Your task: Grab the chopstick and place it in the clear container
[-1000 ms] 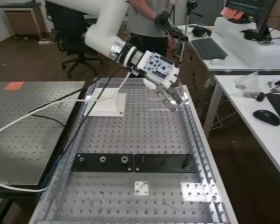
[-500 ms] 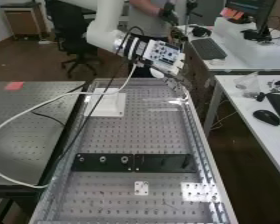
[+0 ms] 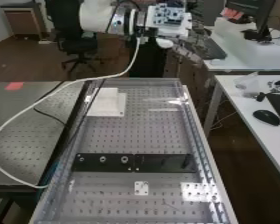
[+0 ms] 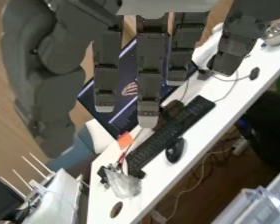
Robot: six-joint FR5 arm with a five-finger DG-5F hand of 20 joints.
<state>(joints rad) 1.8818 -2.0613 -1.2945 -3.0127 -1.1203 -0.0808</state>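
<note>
My hand [image 3: 190, 49] hangs near the far end of the counter [image 3: 134, 135], with its fingers straight and spread. In the wrist view I see maybe a clear box [image 4: 252, 207].

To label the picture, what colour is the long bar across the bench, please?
The long bar is black; it shows best in the high view.

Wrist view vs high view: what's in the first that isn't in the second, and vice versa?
Wrist view: thin white rods and the round hole in the desk.
High view: the black plates, the white block and the small white plate on the bench.
Both: the hand, the desk, the black mouse, the crumpled clear bag.
</note>
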